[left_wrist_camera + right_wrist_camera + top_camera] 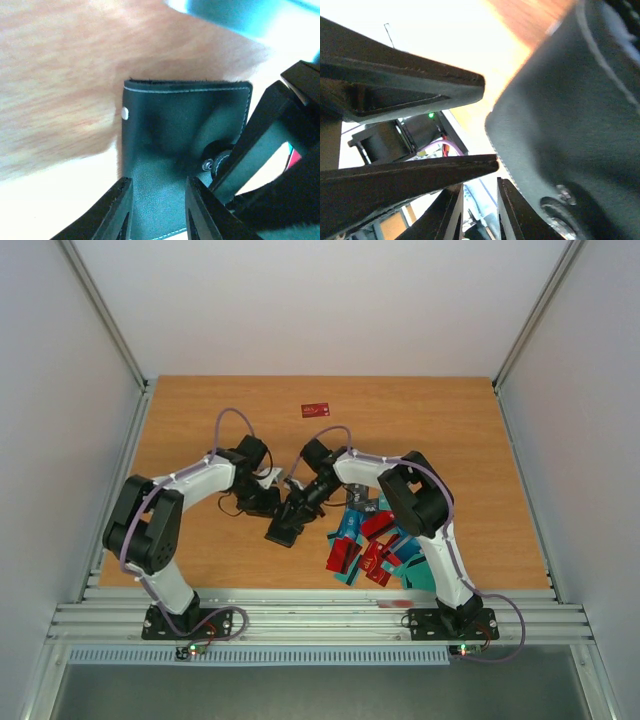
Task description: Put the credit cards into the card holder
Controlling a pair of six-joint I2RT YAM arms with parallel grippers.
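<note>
Leather card holder (180, 120) looks light, soft and floppy, best pinched at its stitched edge. It sits directly ahead of the left gripper (159, 181), jaws apart; the right gripper (480, 183) beside it is narrowly parted, empty.

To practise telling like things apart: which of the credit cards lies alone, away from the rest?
The red card near the far edge of the table. The other cards lie heaped together by the right arm.
</note>
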